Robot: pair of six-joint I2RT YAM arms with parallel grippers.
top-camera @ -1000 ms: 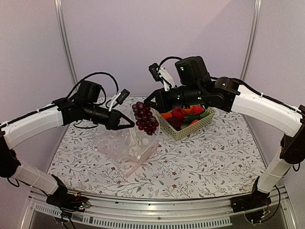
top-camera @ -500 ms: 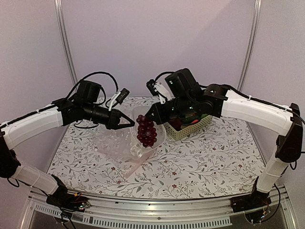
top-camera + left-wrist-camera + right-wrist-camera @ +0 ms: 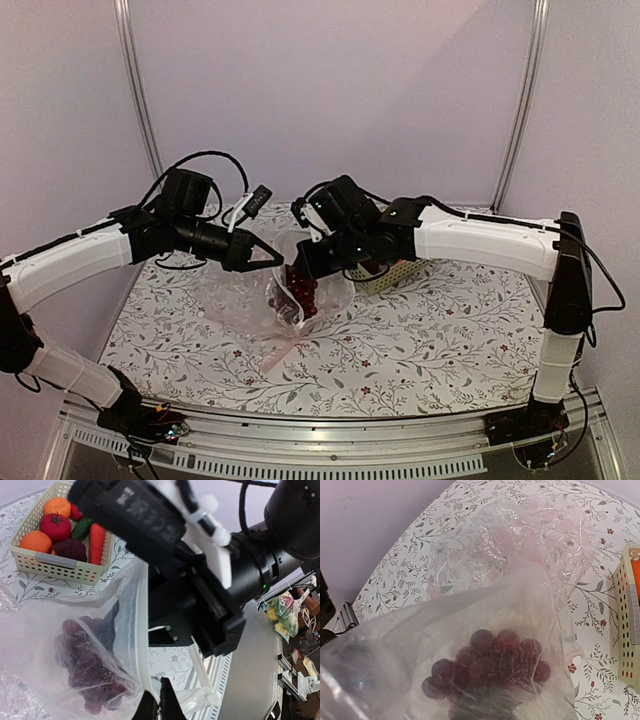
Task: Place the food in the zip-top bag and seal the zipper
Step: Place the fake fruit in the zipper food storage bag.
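The dotted zip-top bag (image 3: 238, 297) lies left of centre with its mouth lifted. My left gripper (image 3: 276, 258) (image 3: 159, 706) is shut on the bag's rim at the pale zipper (image 3: 142, 645) and holds it up. My right gripper (image 3: 294, 273) reaches into the open mouth, shut on the bunch of dark purple grapes (image 3: 299, 293) (image 3: 89, 676), which hang inside the bag. In the right wrist view the grapes (image 3: 492, 664) show through the film, and the fingers are veiled behind it. The round red fruit (image 3: 55, 526) sits in the basket.
A cream slotted basket (image 3: 56, 569) (image 3: 402, 272) stands behind the bag, half hidden by my right arm, holding orange fruits (image 3: 35, 541), a green cucumber (image 3: 80, 529) and a carrot (image 3: 96, 542). A flowered cloth (image 3: 430, 330) covers the table.
My right arm has swung left and down, carrying the grapes from beside the basket into the bag's mouth. The left gripper has kept its hold on the rim.
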